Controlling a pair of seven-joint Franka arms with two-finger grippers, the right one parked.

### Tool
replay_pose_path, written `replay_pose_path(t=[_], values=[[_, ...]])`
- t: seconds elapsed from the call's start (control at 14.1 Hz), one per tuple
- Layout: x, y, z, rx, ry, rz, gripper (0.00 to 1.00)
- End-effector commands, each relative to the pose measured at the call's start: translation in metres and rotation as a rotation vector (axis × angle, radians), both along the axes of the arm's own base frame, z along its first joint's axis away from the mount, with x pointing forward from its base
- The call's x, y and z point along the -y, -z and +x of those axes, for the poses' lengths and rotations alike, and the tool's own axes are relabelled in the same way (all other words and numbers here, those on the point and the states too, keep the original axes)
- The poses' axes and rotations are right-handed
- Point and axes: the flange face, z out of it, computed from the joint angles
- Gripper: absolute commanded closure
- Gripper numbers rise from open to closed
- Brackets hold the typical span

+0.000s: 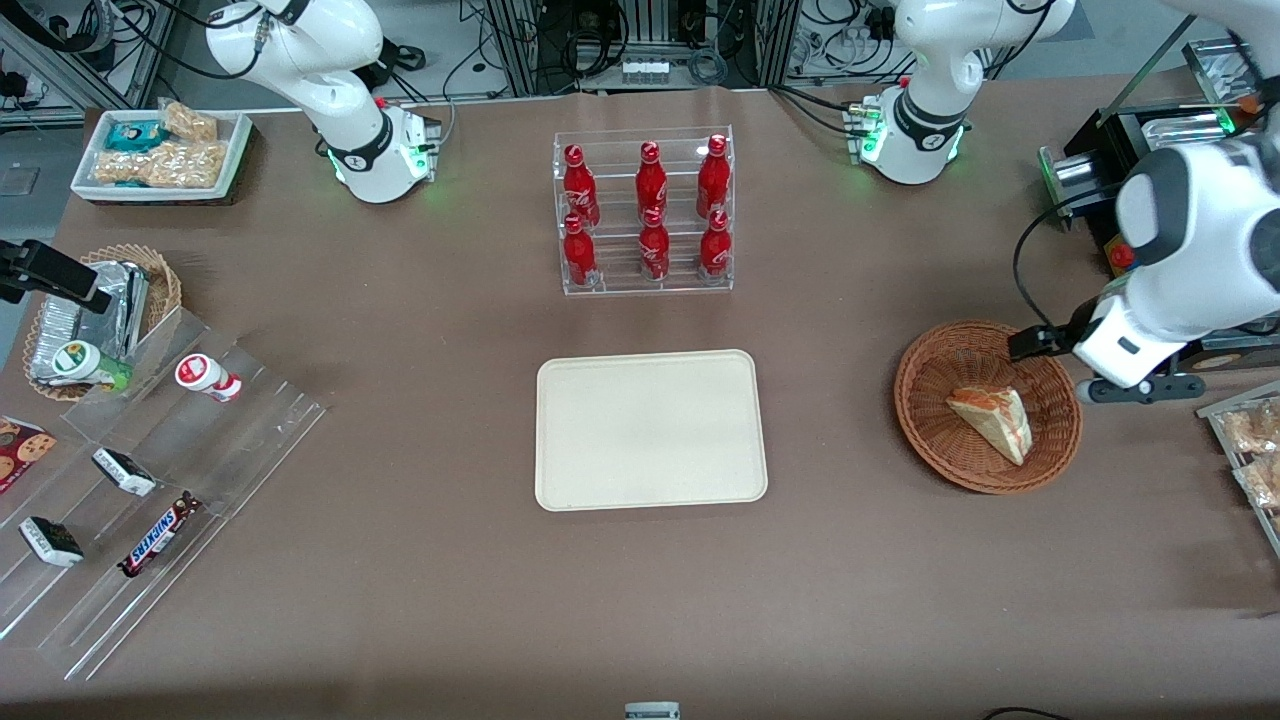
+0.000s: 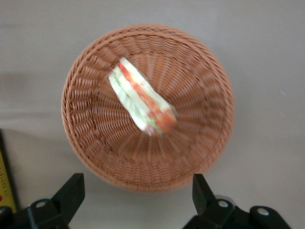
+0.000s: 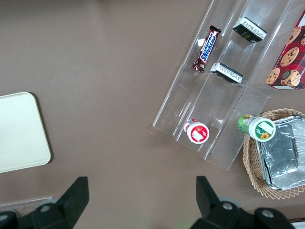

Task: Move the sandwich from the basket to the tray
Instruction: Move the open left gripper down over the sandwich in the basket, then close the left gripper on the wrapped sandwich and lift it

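The sandwich (image 1: 993, 420) is a pale bread wedge with red-orange and green filling. It lies in the round reddish-brown wicker basket (image 1: 925, 385) toward the working arm's end of the table. The left wrist view shows the sandwich (image 2: 141, 102) in the middle of the basket (image 2: 200, 143). My left gripper (image 1: 1140, 388) hovers above the basket. In the left wrist view the gripper (image 2: 138, 193) is open and empty, its black fingers (image 2: 71, 191) wide apart. The cream-beige tray (image 1: 650, 430) lies flat at the table's middle with nothing on it.
A clear rack of red bottles (image 1: 645, 210) stands farther from the front camera than the tray. A clear stepped shelf with snack bars (image 1: 150, 500), a tan foil-packet basket (image 1: 100, 310) and a white snack bin (image 1: 160, 155) lie toward the parked arm's end. Packaged snacks (image 1: 1255, 445) lie at the working arm's end of the table.
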Motion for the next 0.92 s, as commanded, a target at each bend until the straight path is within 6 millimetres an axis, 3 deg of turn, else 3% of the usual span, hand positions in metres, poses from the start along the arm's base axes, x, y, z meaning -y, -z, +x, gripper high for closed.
replay_pose_path(t=[0.0, 0.43, 0.71, 0.78, 0.85], values=[[0.002, 0.034, -0.009, 0.043, -0.156, 0.040, 0.00], [0.004, 0.076, 0.011, 0.123, -0.713, 0.041, 0.00], [0.004, 0.106, 0.015, 0.120, -0.781, 0.031, 0.01], [0.004, 0.112, 0.015, 0.111, -0.784, 0.033, 0.08], [0.004, 0.113, 0.017, 0.109, -0.788, 0.033, 0.28]])
